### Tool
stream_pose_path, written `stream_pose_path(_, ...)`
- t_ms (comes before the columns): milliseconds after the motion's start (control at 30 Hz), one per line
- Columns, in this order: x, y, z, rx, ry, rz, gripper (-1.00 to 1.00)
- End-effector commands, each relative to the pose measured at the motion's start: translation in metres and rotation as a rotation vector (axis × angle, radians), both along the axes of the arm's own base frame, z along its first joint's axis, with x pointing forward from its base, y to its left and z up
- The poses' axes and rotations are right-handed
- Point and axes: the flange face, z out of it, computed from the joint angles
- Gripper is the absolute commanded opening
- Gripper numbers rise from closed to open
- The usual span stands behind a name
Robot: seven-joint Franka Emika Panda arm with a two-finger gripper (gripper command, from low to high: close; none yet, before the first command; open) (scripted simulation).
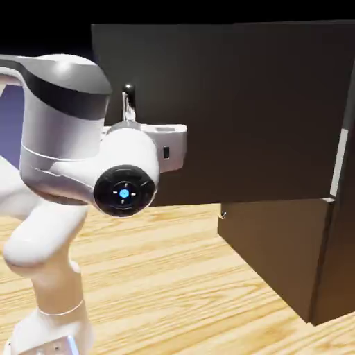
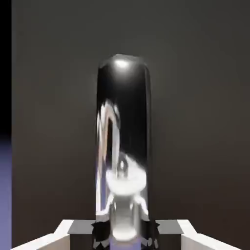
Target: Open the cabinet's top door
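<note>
Dark wooden cabinet (image 1: 291,256) stands at right; its top door (image 1: 229,104) is swung outward toward the arm, partly open. Gripper (image 1: 132,114) meets the door's free edge, fingers clamped around the silver handle (image 2: 122,161) for leverage.

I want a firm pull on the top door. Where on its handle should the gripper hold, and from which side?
Hold the handle on its long silver bar, coming straight at the top door face. The bar stands off the panel, so the fingers can close across it. The gripper looks placed that way already.
</note>
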Motion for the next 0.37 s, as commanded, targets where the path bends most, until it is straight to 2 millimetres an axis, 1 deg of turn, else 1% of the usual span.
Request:
stream_pose_path(0, 0.001, -0.01, 0.0, 0.0, 0.0, 0.02, -1.0)
stream_pose_path(200, 0.01, -0.062, 0.0, 0.0, 0.0, 0.134, -1.0)
stream_pose_path(333, 0.016, -0.088, 0.0, 0.0, 0.0, 0.188, -1.0)
